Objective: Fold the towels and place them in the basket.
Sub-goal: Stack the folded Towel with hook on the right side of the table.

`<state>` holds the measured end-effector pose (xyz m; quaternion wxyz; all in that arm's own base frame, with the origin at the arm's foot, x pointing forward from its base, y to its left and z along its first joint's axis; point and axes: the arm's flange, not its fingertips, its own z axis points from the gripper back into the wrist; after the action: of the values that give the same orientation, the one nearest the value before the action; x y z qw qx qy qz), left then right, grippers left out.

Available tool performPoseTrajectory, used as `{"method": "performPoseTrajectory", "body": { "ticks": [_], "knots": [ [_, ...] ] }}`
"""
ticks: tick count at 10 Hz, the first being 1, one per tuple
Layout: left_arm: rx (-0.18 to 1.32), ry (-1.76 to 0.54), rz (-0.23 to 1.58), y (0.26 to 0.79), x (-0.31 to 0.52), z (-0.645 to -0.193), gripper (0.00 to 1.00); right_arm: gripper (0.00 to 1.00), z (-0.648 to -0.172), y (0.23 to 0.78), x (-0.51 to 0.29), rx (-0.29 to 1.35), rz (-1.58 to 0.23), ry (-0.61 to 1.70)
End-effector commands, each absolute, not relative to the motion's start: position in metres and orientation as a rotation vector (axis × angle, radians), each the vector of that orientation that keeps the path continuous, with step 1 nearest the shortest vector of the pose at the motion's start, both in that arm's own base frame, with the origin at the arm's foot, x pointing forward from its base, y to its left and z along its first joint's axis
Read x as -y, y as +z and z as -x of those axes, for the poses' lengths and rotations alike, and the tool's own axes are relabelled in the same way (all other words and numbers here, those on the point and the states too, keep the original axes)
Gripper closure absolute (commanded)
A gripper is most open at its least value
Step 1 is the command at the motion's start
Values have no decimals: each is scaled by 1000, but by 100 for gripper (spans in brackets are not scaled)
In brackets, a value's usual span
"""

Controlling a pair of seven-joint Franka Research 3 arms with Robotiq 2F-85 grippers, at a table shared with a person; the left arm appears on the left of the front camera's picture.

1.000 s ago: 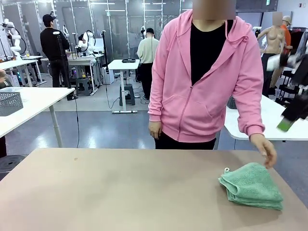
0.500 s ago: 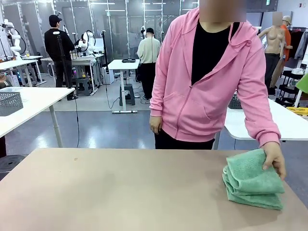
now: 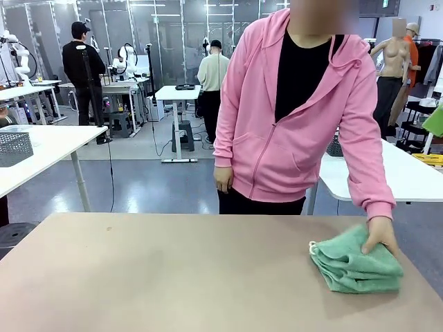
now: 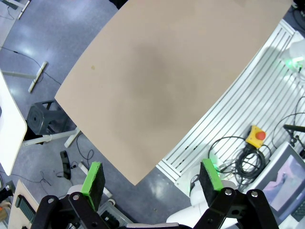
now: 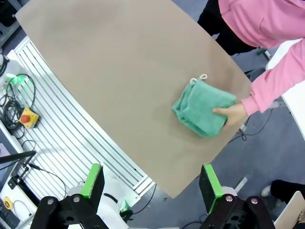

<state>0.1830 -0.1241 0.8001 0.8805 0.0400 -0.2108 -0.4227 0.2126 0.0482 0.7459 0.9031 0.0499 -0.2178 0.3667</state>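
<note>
So the big tan rectangular tabletop (image 3: 173, 270) is seen stretching across the front view. At its far side a person in a pink zip hoodie (image 3: 304, 117) is stood, bent a bit toward the robot's right. A green terry-cloth towel (image 3: 353, 266), folded into a thick bundle, is laid on the table near the right edge, and it's pressed down by the person's hand (image 3: 379, 237) on its far right corner. A thin white cord loop (image 3: 313, 245) is poked out at the towel's left end.

From the right wrist view, the right gripper (image 5: 150, 183) is held high above the near table edge, jaws spread wide apart, nothing between them. Same deal for the left gripper (image 4: 152, 179): jaws apart, nothing gripped, hung over the table's near corner.
</note>
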Motion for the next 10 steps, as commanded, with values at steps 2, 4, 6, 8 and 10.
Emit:
{"method": "performPoseTrajectory", "body": {
  "ticks": [2,4,6,8,10],
  "knots": [
    [451,-879,-89,798,123,-182,0,0,-213,747,-48,459,-106,757],
    [451,-879,-89,798,123,-182,0,0,-213,747,-48,459,-106,757],
    [451,-879,-89,798,123,-182,0,0,-213,747,-48,459,-106,757],
    [451,-879,-89,798,123,-182,0,0,-213,747,-48,459,-106,757],
    [451,-879,-89,798,123,-182,0,0,-213,747,-48,459,-106,757]
  ]
}}
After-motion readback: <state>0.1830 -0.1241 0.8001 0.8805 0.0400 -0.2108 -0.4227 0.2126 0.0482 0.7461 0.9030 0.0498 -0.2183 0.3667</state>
